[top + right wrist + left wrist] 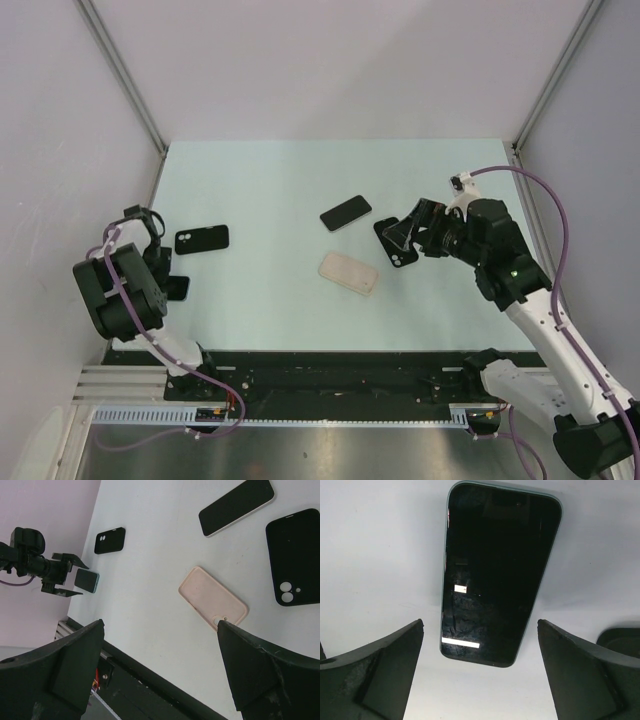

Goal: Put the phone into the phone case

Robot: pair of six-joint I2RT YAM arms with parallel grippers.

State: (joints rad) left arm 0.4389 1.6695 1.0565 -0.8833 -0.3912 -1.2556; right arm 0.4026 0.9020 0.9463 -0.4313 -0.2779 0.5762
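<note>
A dark-screened phone with a teal rim point(500, 575) lies flat on the table just ahead of my left gripper point(480, 680). That gripper is open, with nothing between its fingers. From above, the same phone point(178, 288) sits beside the left gripper point(165, 270), and a black phone case point(202, 239) lies just beyond. A second phone with a white rim point(346, 212) lies mid-table, near a pink case point(349, 272) and another black case point(395, 245). My right gripper point(402, 232) hovers open and empty over that black case point(295, 562); the pink case point(213, 597) shows between its fingers.
The table's black front rail point(150, 675) runs below the right gripper point(160, 670). White walls enclose the table on three sides. A dark rounded object point(620, 639) shows at the right edge of the left wrist view.
</note>
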